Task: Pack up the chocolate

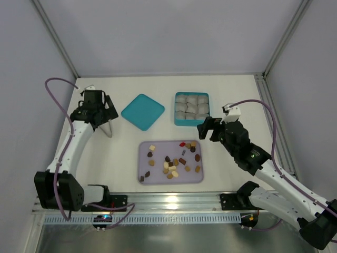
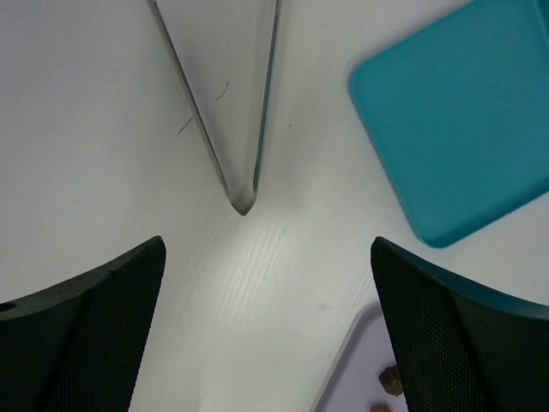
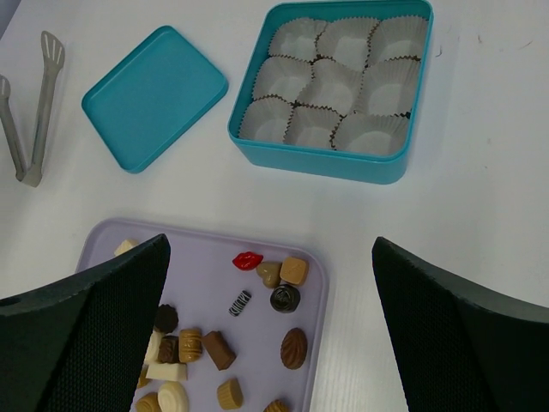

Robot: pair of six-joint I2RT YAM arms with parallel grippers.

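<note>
Left fingers point(image 2: 94, 330) stand apart over open desk point(image 2: 283, 283), the tongs point(image 2: 240, 103) just ahead. Right fingers point(image 3: 86, 335) stand apart above the lavender tray point(image 3: 257, 330); chocolate point(image 3: 293, 348) lies scattered between them, with the teal tin point(image 3: 317, 163) beyond its far edge.

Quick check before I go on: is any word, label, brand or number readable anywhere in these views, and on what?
None can be read.
The box, lid, tray, tongs and chocolate show no print in any view.
The fittings along the rail are too small to tell whether they carry markings.
</note>
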